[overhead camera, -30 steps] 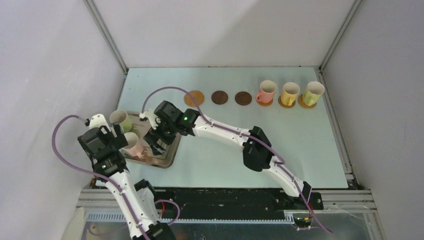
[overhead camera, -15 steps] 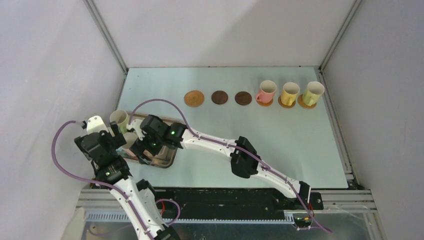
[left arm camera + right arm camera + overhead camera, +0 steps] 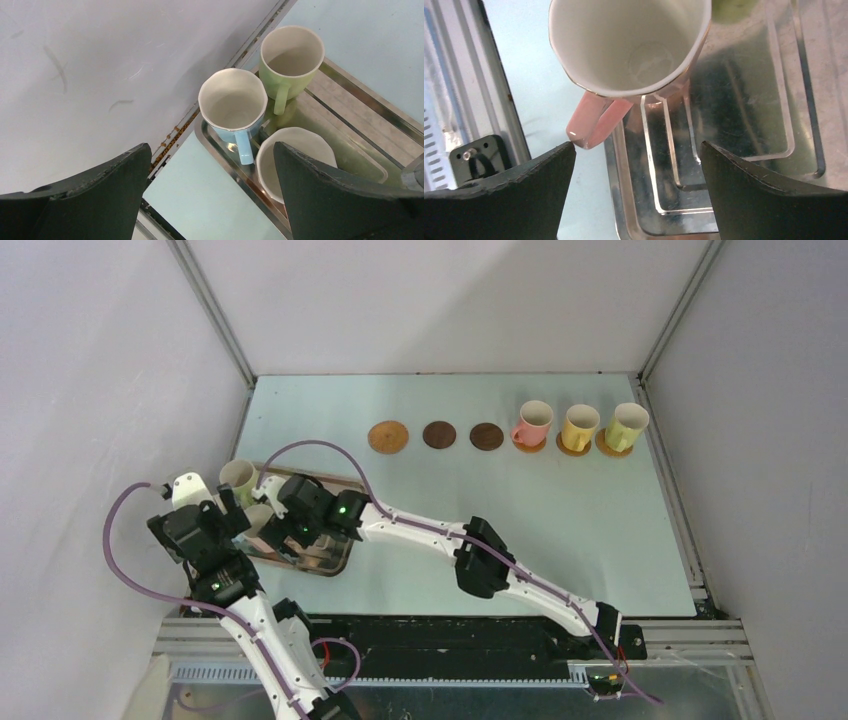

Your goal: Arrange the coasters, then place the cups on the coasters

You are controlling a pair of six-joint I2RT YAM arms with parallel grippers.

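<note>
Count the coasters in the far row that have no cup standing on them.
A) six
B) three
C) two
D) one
B: the orange-brown coaster, the dark brown coaster beside it and the second dark brown coaster lie bare; the salmon pink cup, yellow cup and pale yellow-green cup stand on the other three.

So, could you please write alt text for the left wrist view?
Three cups stand upright in a metal tray beside a white wall: a blue cup, a light green cup beyond it, and a third cup partly hidden behind one of the fingers of the open left gripper.
</note>
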